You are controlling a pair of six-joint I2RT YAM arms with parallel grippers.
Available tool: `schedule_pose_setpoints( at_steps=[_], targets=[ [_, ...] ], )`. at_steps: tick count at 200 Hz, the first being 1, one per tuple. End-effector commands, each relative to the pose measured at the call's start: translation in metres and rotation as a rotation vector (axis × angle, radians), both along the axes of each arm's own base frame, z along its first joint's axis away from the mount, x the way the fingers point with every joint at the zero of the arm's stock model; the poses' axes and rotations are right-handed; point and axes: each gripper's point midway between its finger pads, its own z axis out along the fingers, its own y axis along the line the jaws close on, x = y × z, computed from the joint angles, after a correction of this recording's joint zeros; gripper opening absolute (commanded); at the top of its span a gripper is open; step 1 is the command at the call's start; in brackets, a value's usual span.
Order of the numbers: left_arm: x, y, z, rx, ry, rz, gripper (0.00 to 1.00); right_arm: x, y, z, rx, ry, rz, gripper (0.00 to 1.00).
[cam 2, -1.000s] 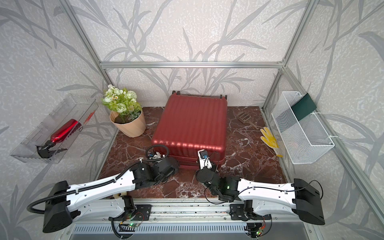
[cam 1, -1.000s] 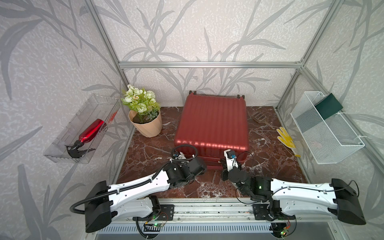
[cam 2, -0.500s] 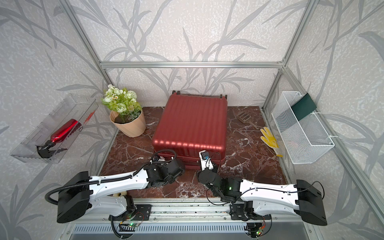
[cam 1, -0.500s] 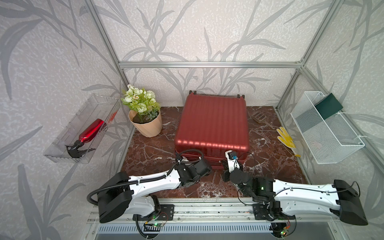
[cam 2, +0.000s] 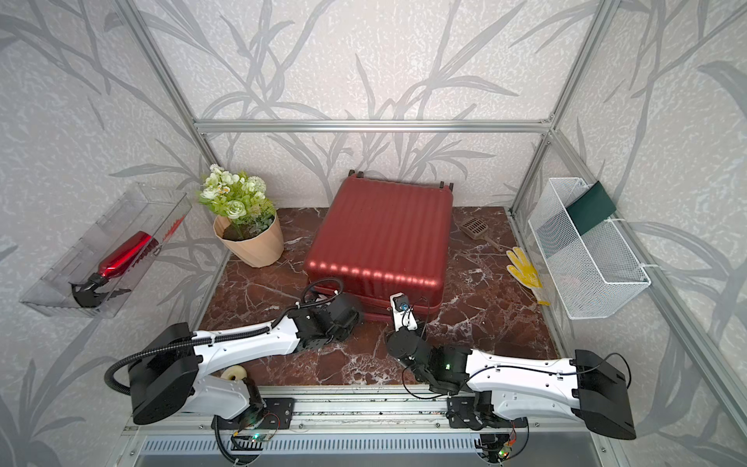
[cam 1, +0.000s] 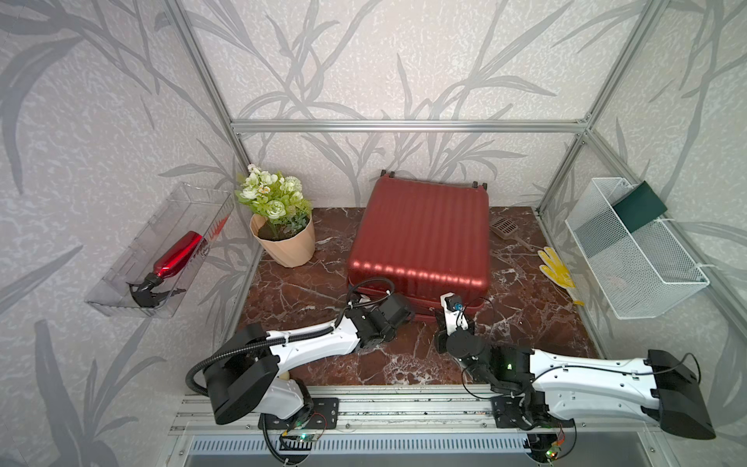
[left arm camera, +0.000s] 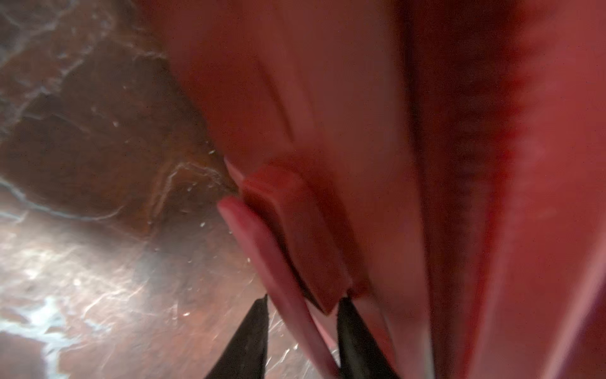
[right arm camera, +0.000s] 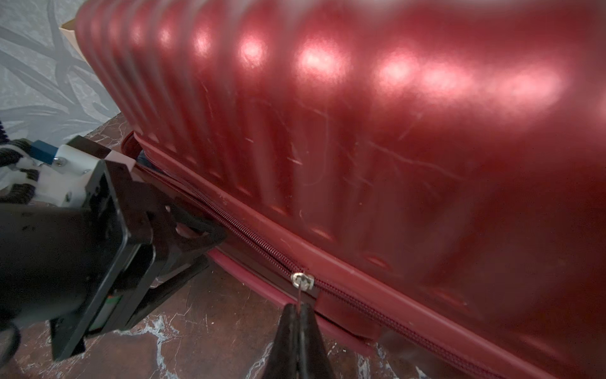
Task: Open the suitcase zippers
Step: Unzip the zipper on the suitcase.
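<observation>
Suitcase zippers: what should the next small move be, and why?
Probably the right gripper should draw the thin metal zipper pull along the dark red zipper track: it is shut on that pull, and the track on the dark red ribbed hard-shell suitcase looks open to the left of the slider and closed to its right.

Left wrist view is smeared: whether the left gripper (left arm camera: pixel 303 299) grips the red tab (left arm camera: pixel 295 236) is unclear. In both top views, arms (cam 1: pixel 315 343) hide much of the six-o'clock seam of the suitcase (cam 1: pixel 420 230) and the pull (right arm camera: pixel 297 293) in the right gripper (right arm camera: pixel 296 308).
</observation>
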Motion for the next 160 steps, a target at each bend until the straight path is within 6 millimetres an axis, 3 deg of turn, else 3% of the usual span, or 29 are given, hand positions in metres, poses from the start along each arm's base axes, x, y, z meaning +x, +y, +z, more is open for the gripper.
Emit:
schedule_pose_setpoints(
  at_steps=[1, 22, 38, 71, 105, 116, 138, 160],
  targets=[
    [-0.001, 0.052, -0.043, 0.198, 0.087, 0.089, 0.17, -0.006, 0.017, 0.037, 0.156, -0.052, 0.048, 0.0],
    [0.004, 0.065, -0.043, 0.221, 0.089, 0.114, 0.04, -0.006, 0.012, 0.034, 0.121, -0.061, 0.056, 0.0],
    [0.007, 0.068, -0.047, 0.226, 0.103, 0.113, 0.03, -0.005, 0.007, 0.028, 0.119, -0.043, 0.062, 0.0],
    [0.014, 0.062, -0.054, 0.21, 0.114, 0.081, 0.34, -0.006, 0.004, 0.019, 0.116, -0.004, 0.085, 0.0],
    [0.025, 0.042, -0.07, 0.202, 0.18, -0.039, 0.45, -0.009, 0.009, 0.012, 0.122, 0.036, 0.131, 0.0],
    [0.021, 0.042, -0.078, 0.199, 0.252, -0.048, 0.36, -0.009, 0.009, 0.011, 0.124, 0.043, 0.137, 0.0],
    [0.017, 0.047, -0.079, 0.213, 0.276, -0.048, 0.01, -0.007, 0.001, 0.013, 0.104, 0.033, 0.126, 0.0],
    [0.025, 0.061, -0.055, 0.242, 0.2, -0.003, 0.0, -0.001, -0.015, 0.012, 0.075, 0.043, 0.1, 0.0]
  ],
)
